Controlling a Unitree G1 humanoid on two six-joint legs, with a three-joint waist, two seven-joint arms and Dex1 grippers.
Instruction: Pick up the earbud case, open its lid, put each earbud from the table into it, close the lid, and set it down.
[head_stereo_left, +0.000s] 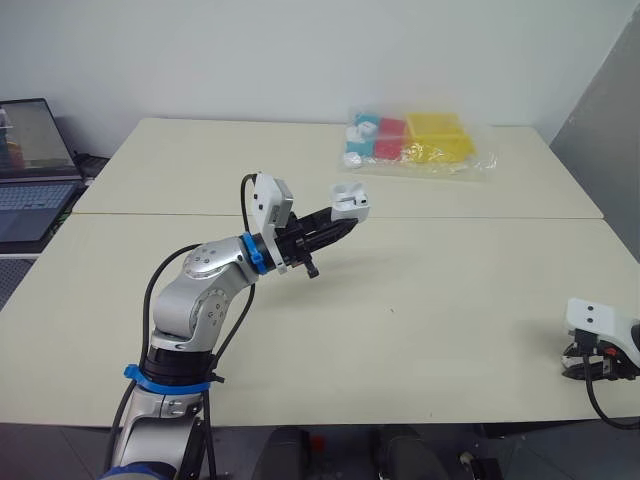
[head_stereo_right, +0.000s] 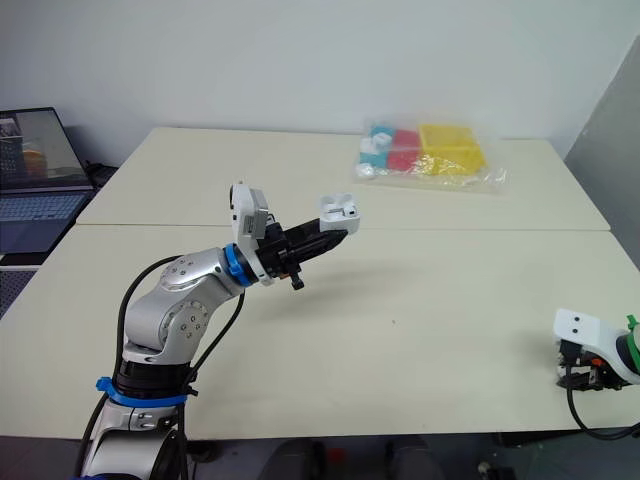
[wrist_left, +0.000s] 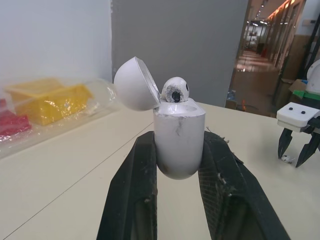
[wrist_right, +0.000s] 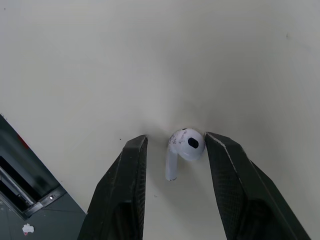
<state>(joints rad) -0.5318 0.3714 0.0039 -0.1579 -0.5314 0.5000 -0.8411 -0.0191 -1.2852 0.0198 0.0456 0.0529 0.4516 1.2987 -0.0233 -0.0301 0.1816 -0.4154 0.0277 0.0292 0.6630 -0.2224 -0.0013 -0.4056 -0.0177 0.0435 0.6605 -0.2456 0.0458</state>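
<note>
Left hand (head_stereo_left: 343, 220), raised above the middle of the pale cream worktop (head_stereo_left: 450, 300), is clenched on a small glossy white earbud case (wrist_left: 179, 145). Its two black fingers (wrist_left: 135, 190) press the case's flanks. Right hand (wrist_right: 176, 139) sits low at the worktop's near right corner, released. Its fingers are spread to either side of a loose white stemmed earbud (wrist_right: 184, 149) that lies flat on the worktop. A gap shows on one side only; its head sits right up against the other finger.

At the worktop's far side lies a clear crinkled plastic bag (head_stereo_left: 420, 142) holding yellow, red and turquoise blocks, well apart from both hands. Just off the worktop's left edge stands an open dark laptop (head_stereo_left: 30, 165) with its screen lit.

The case is held off the worktop and upright, its rounded bottom sunk between the fingers. Its domed lid (wrist_left: 134, 85) is swung fully open and leans back on its hinge toward the bag's side. A second white earbud (wrist_left: 175, 91) is seated in the case, and its round head with a dark grille stands above the rim. Grey scuffs mark the front of the case body near the top edge.
</note>
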